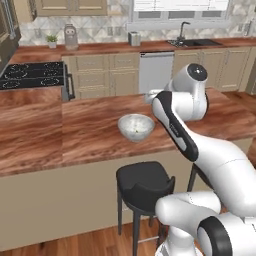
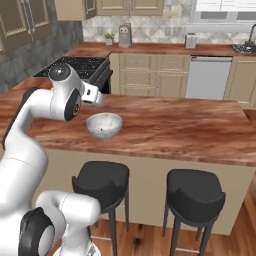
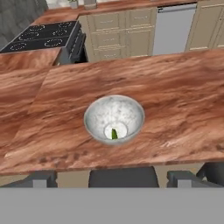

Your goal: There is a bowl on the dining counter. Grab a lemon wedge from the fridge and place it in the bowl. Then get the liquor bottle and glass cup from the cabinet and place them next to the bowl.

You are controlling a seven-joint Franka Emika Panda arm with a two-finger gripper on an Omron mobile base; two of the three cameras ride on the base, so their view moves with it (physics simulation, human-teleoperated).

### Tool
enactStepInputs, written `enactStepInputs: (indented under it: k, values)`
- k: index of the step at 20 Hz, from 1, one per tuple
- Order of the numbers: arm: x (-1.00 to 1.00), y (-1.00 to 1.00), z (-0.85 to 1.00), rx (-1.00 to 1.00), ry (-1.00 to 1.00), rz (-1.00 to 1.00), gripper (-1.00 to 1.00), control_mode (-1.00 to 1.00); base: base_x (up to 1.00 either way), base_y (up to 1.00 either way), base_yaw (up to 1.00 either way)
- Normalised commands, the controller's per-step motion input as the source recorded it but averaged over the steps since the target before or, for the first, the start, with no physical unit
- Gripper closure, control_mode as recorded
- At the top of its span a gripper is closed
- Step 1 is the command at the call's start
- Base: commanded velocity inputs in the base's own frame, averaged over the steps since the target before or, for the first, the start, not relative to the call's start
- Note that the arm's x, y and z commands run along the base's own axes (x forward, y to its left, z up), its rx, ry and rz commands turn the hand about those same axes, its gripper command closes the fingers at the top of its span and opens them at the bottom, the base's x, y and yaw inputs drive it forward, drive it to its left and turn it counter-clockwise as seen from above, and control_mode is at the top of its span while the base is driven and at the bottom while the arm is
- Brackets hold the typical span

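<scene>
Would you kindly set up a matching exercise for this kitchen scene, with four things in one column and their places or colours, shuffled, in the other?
Things:
1. bowl
2. lemon wedge
3. stools
4. stove

Places or colours:
A. black seats, in front of the dining counter
B. lying in the bottom of the bowl
C. dark burners, beyond the dining counter's far end
D. speckled grey-white, standing on the dining counter

Pairs: 1-D, 2-B, 3-A, 4-C
</scene>
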Motion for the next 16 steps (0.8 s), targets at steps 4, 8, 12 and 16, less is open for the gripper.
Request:
enactStepInputs:
  k: [4, 8, 12, 16]
  values:
    - [0.00, 0.00, 0.00, 0.00, 0.00, 0.00, -1.00, 1.00, -0.50, -0.56, -0.02]
    - [0.00, 0.00, 0.00, 0.00, 0.00, 0.00, -1.00, 1.00, -0.17, -0.85, -0.13]
    - [0.00, 0.00, 0.00, 0.00, 0.00, 0.00, -1.00, 1.00, -0.01, -0.99, -0.19]
    - [0.00, 0.00, 0.00, 0.00, 0.00, 0.00, -1.00, 1.00, 0.00, -1.00, -0.19]
